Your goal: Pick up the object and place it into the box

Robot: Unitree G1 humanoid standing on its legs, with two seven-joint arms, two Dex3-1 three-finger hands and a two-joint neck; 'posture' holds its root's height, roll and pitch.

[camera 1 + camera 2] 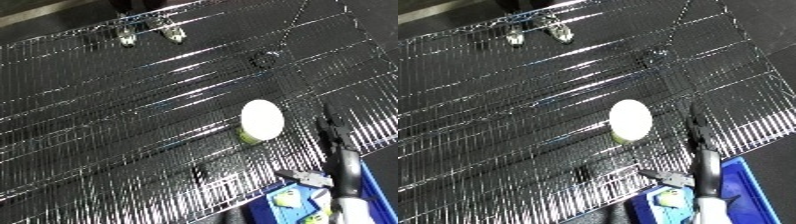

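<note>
Wire rack shelf [133, 100] fills nearly the whole view, tilted w/ the camera; chrome grid, dark floor showing thru, so anything small on it sits on the wires only. Blue bin [740, 185] at lower right, just past the shelf's near edge and below it — prob. put there so a thing lifted off the rack has a short drop-in; some pale items already in it, incl. a greenish-white one [664, 198], can't tell what. Right forearm comes up from the lower edge over the bin, black right hand [698, 134] stretched out over the shelf, just beside the object on its right side; looks narrow and straight, fingers seem extended together, not around anything, though it's seen edge-on so not certain. Object [630, 119]: cup or tub, white round top, yellowish-green side at its lower end, resting on the wires mid-shelf, near the hand, apart from the bin. Not yet grasped, I'd judge approach stage. Left hand not visible. Two feet in sneakers at top, a person's, beyond the rack.
</note>
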